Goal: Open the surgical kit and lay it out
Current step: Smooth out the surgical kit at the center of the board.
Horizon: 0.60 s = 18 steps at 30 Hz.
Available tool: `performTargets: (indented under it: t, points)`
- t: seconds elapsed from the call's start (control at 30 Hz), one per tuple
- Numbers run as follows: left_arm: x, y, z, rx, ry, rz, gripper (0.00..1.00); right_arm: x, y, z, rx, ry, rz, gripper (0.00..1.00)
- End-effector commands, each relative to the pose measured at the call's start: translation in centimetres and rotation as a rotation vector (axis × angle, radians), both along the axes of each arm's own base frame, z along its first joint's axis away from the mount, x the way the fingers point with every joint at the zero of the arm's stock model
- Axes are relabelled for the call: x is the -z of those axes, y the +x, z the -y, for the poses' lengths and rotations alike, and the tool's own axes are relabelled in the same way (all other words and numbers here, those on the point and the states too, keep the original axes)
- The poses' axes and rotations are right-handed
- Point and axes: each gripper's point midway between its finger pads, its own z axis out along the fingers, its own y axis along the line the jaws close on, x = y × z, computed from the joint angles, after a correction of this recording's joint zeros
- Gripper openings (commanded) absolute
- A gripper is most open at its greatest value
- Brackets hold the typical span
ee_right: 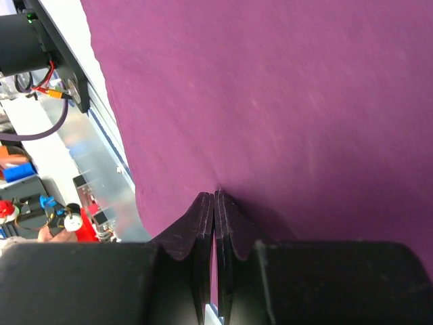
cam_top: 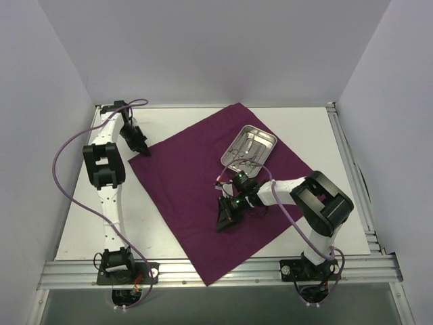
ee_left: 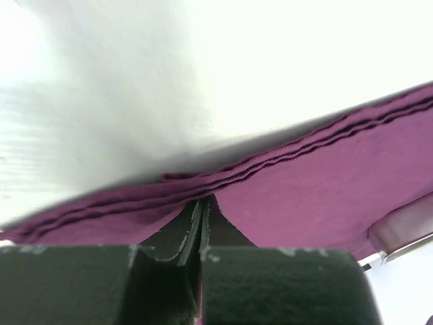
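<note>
The cloth wrap [cam_top: 189,183] lies spread as a diamond on the table [cam_top: 154,227]. It looks soft, light and limp, so it is best taken at a corner or hem. The steel tray [cam_top: 269,137] rests near its far corner and holds the instruments [cam_top: 245,153]. The tray is rigid and slick, and likely to slide if the cloth is tugged. Both of the 2 grippers are closed: the left gripper [cam_top: 144,150] on the left corner, the right gripper [cam_top: 222,222] on nothing, above the smooth mid-cloth.
</note>
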Motion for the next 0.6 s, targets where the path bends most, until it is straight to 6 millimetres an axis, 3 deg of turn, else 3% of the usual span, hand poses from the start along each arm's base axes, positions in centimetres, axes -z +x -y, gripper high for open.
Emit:
performTargets:
  t: [0.0,0.1,0.2,0.23,0.3,0.33,0.37,0.4,0.43,0.5,0.57]
  points:
    - [2.1,-0.1,-4.1,-0.001,0.121,-0.055,0.02,0.3,-0.2,1.3,0.034,-0.044,0.01,0.0]
    - [1.1,0.8,-4.1,-0.011,0.098,-0.001,0.02,-1.1,0.4,0.6,0.018,-0.018,0.04,0.0]
    - [-1.5,1.0,-4.2,-0.027,0.131,0.072,0.02,-3.5,2.0,-0.7,-0.037,0.019,0.104,0.0]
    - [-3.0,0.2,-4.3,-0.045,0.15,0.083,0.02,-4.1,2.2,-0.9,-0.055,0.015,0.112,0.0]
    - [-4.8,0.5,-3.9,-0.055,0.155,0.16,0.04,-4.9,2.6,-1.1,-0.101,0.012,0.132,0.0]
    - [-7.5,0.3,-3.6,-0.059,0.157,0.22,0.05,-6.1,3.8,-2.1,-0.109,0.037,0.166,0.0]
    - [-7.2,-0.4,-3.4,-0.068,0.157,0.213,0.06,-6.0,3.9,-2.2,-0.128,0.033,0.162,0.0]
    - [-8.9,-0.8,-3.0,-0.067,0.156,0.248,0.08,-6.3,4.1,-2.6,-0.141,0.044,0.161,0.0]
    - [-8.1,-2.0,-2.2,-0.054,0.147,0.219,0.09,-7.1,5.0,-3.5,-0.147,0.068,0.181,0.0]
    - [-8.5,-2.8,-1.1,-0.037,0.118,0.227,0.09,-6.2,5.1,-4.4,-0.174,0.071,0.153,0.0]
    - [-6.9,-4.1,-0.3,-0.021,0.105,0.187,0.09,-6.0,5.3,-5.6,-0.206,0.082,0.137,0.0]
